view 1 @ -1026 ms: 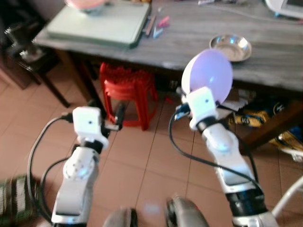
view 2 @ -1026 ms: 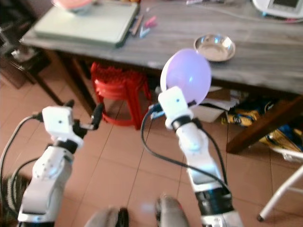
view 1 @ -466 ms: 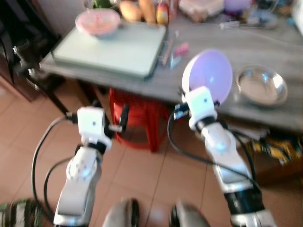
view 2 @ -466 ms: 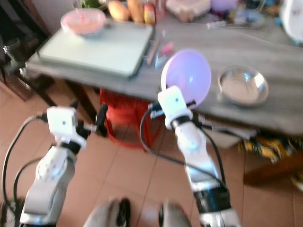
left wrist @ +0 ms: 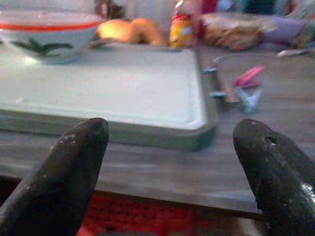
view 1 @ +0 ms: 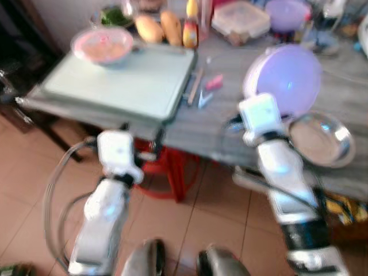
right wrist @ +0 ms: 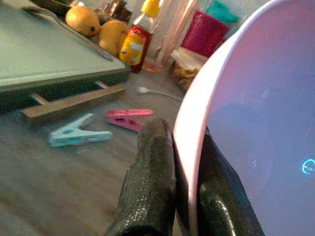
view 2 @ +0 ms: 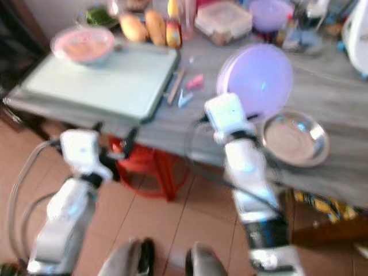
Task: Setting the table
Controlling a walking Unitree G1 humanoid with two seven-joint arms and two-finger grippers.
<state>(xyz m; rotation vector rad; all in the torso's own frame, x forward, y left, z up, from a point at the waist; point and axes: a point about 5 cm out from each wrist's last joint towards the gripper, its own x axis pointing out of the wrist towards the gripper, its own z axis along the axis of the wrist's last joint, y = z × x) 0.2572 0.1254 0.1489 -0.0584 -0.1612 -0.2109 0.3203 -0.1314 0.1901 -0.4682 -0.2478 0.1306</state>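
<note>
A pale lilac bowl (view 1: 283, 80) stands on edge above the grey wooden table (view 1: 230, 123), pinched at its rim by my right gripper (right wrist: 186, 147), which is shut on it. Both black fingers (right wrist: 153, 182) clamp the rim in the right wrist view. Just right of the bowl lies a shallow steel dish (view 1: 321, 140) on the table. My left gripper (left wrist: 167, 162) is open and holds nothing, level with the table's front edge, facing a pale green tray (left wrist: 106, 93). On the tray's far corner stands a pink bowl (view 1: 103, 46).
Mangoes (view 1: 160, 27), a sauce bottle (view 1: 191, 31), a clear lidded box (view 1: 240, 19) and a purple tub (view 1: 286, 12) crowd the table's back. Pink and blue clothes pegs (view 1: 208, 89) lie beside the tray. A red plastic stool (view 1: 172, 169) stands under the table on the tiled floor.
The view has shifted closer to the table and higher. My right gripper has carried the bowl over the table, beside the steel dish. The left gripper stays open.
</note>
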